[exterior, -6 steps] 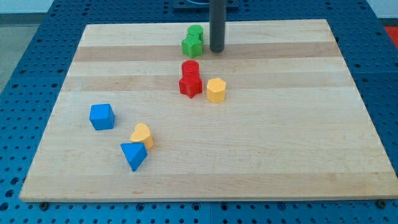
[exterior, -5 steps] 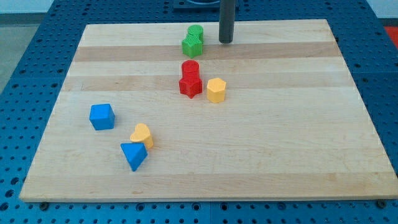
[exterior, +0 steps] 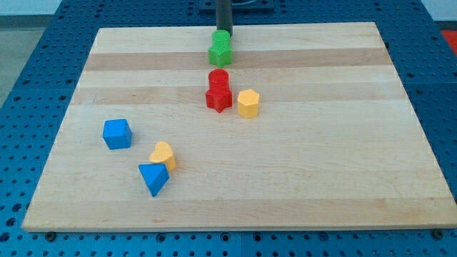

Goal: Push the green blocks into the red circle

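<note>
Two green blocks sit touching near the view's top centre: a green cylinder (exterior: pixel 222 36) behind a green star-shaped block (exterior: pixel 220 53). My tip (exterior: pixel 224 30) stands right behind the green cylinder, at the board's top edge, its end partly hidden by it. The red circle, a red cylinder (exterior: pixel 218 78), sits below the green blocks and touches a red star-shaped block (exterior: pixel 218 98) just in front of it.
A yellow hexagonal block (exterior: pixel 248 103) stands right of the red pair. At lower left lie a blue cube (exterior: pixel 117 133), a yellow heart-shaped block (exterior: pixel 163 154) and a blue triangular block (exterior: pixel 153 178). The wooden board (exterior: pixel 321 157) rests on a blue perforated table.
My tip has moved from right of the green blocks up and leftward to just behind the green cylinder. The green cylinder has shifted slightly left; no other block has visibly moved.
</note>
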Robot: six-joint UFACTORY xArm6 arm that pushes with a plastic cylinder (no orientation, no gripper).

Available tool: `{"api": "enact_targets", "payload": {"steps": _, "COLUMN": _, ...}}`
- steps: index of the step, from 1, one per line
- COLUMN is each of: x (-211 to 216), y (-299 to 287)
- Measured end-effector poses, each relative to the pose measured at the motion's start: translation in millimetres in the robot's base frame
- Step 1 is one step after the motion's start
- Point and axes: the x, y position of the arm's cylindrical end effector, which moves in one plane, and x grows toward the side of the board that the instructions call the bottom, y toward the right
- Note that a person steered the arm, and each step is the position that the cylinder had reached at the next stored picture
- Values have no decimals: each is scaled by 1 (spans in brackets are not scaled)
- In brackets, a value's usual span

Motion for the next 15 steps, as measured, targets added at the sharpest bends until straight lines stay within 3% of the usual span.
{"api": "enact_targets", "payload": {"steps": 3, "x": 65, "y": -4}}
{"api": "enact_targets", "payload": {"steps": 6, "x": 59, "y": 15}}
{"api": "enact_targets", "payload": {"steps": 8, "x": 56, "y": -43}}
{"api": "enact_targets", "payload": {"steps": 10, "x": 84, "y": -53}}
{"api": "enact_targets", "payload": {"steps": 15, "x": 69, "y": 23}}
